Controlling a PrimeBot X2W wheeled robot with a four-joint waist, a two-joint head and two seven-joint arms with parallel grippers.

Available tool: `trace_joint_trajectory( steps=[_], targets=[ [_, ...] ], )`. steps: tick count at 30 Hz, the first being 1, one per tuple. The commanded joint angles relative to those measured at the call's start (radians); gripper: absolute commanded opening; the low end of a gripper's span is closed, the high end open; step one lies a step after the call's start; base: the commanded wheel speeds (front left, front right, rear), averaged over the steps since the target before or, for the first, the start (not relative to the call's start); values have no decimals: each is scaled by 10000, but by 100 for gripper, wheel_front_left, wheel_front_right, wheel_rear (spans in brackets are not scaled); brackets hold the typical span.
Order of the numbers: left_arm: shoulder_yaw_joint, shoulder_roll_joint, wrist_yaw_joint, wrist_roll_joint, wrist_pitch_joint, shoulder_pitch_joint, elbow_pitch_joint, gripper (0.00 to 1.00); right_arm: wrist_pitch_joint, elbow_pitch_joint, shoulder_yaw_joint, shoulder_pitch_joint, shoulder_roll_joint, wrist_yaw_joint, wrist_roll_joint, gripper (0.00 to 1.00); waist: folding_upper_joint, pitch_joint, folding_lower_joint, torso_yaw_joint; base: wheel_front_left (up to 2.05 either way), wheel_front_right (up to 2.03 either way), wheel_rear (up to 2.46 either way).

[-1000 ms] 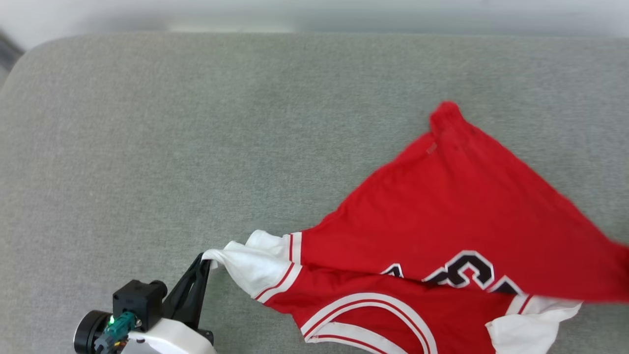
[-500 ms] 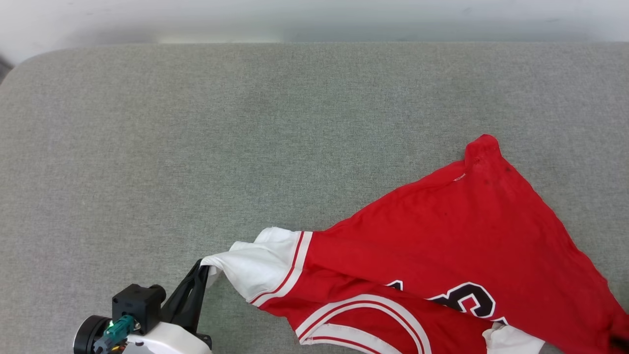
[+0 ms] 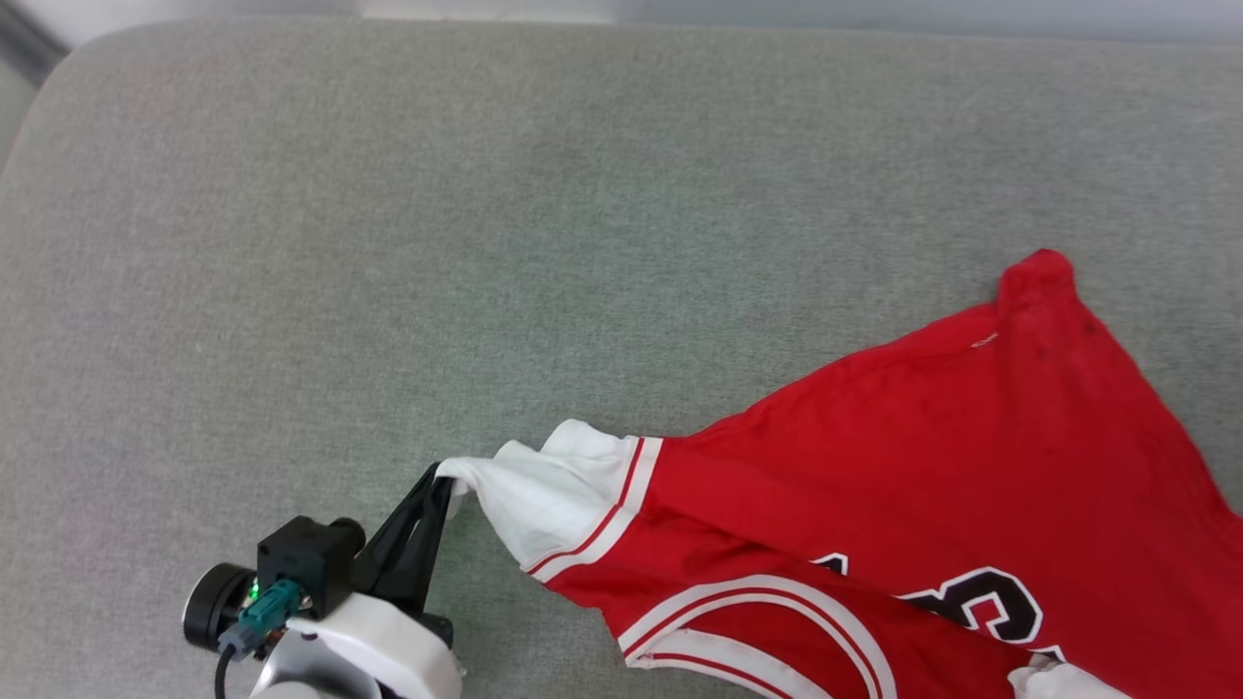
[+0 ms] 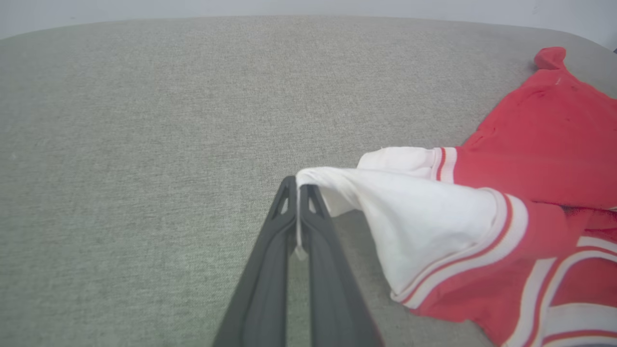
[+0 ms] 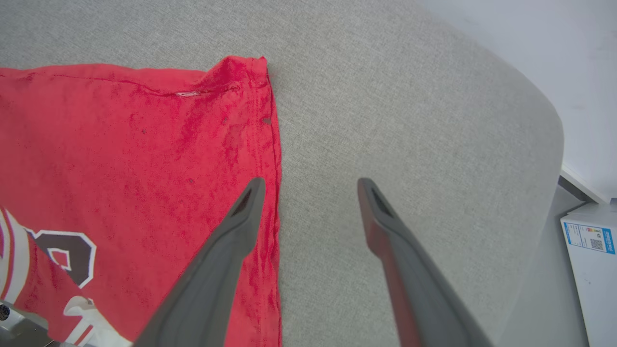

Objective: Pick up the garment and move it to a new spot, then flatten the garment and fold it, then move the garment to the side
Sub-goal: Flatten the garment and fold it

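Lets go of the red jersey [image 3: 923, 456] on the right, shut a second ago: right gripper [image 5: 311, 182] fingers now spread wide, one above the red side hem, holding nothing. Lies flatter now on the grey cushion [image 3: 388, 243], toward its right side, by the near edge. Pinches the tip of the white sleeve [image 3: 544, 495] tight in the closed left gripper [image 3: 442, 478], slightly lifted.

Cushion [image 3: 388, 243]: grey woven fabric, rounded corners, spanning the frame.
Box [image 5: 595, 289]: white, blue label, perhaps a carton, lower right.
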State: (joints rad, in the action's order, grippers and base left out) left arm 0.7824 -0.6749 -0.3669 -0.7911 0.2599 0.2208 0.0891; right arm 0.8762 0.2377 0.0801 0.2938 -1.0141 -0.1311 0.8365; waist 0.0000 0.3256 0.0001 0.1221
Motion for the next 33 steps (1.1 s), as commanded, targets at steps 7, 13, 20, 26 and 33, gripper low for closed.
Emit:
trace_joint_trajectory(
  steps=[7, 13, 20, 26, 33],
  targets=[
    [98, 448, 322, 288, 21, 855, -277, 0, 1546, -1540, 2200, 3393, 1482, 5, -1055, 100, 0, 993, -1, 649, 0, 0, 0],
    [105, 685, 480, 454, 32, 1294, -394, 0, 1878, -3104, 3514, 5050, 2533, 7, -1748, 100, 0, 1651, -1, 885, 0, 0, 0],
    [27, 965, 664, 555, 54, 1438, -668, 0, 1832, -4326, 5344, 5022, 2800, 2, -1818, 100, 0, 1982, -1, 968, 0, 0, 0],
    [-119, 1021, 783, 576, 65, 1344, -884, 0, 834, -4615, 5694, 5193, 2746, -7, -1373, 0, 0, 1600, -1, 814, 0, 0, 0],
    [-304, 600, 971, 879, 19, 1738, -834, 0, -1131, -4068, 5193, 5688, 2265, 7, -1022, 0, 0, 562, -1, 526, 0, 0, 0]
  ],
)
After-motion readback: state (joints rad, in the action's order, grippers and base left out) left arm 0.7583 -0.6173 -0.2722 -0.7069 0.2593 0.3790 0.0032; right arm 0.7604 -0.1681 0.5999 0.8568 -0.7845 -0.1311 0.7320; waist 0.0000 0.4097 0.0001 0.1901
